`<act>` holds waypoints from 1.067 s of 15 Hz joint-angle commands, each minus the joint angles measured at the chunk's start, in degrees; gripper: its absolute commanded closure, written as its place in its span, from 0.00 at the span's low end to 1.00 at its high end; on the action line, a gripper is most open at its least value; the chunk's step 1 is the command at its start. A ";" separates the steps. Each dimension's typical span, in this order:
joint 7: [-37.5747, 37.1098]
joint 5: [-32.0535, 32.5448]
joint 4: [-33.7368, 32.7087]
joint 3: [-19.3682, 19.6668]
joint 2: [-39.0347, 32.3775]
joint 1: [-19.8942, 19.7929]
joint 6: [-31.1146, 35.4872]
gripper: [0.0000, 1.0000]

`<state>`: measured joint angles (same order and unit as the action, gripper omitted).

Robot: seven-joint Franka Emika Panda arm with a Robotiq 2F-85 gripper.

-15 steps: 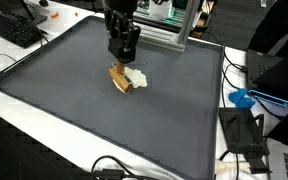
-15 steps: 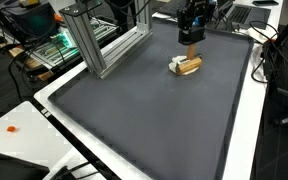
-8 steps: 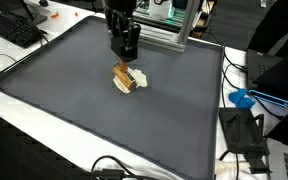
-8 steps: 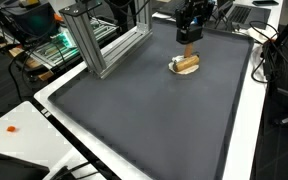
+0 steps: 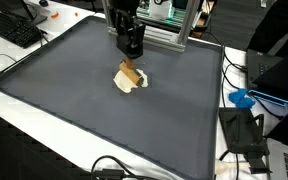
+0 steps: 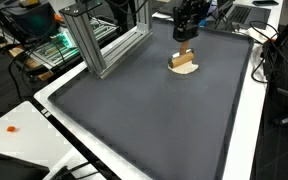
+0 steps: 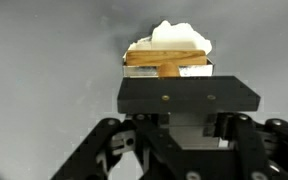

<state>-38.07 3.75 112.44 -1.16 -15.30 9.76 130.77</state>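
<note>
The gripper [image 5: 132, 52] hangs over the far part of the dark mat [image 5: 74, 105], its jaws a little over half open. From where I stand they seem to hold a wide black block fixed to the upright stem of a wooden piece [image 5: 131, 72] directly beneath them. The stem runs up towards the fingers in both exterior views, [image 6: 186, 56] too small there to make out the contact itself.

In the wrist view the black block blocks the middle of the picture. The fingertips are hidden behind it, and only the wooden crossbar [image 7: 167, 58] shows past its front edge, with the stem vanishing underneath. Whether the wood rests on the mat or sits just clear of it I cannot tell.

A white crumpled lump [image 7: 174, 35] lies just beyond the wood, touching it, and what it is made of is hard to say. In an exterior view it peeks out beside the wood [image 5: 142, 78]. Behind the gripper stands an aluminium frame [image 6: 109, 45], cut off at the top.
</note>
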 commanded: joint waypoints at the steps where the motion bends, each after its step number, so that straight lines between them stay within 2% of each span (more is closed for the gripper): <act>1: 2.41 -2.66 1.75 -0.98 -0.58 -0.48 -3.26 0.66; 16: 7.41 -4.61 1.27 -1.35 -0.05 -0.55 -8.61 0.66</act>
<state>-32.65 0.43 112.37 -1.96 -14.72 9.76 124.47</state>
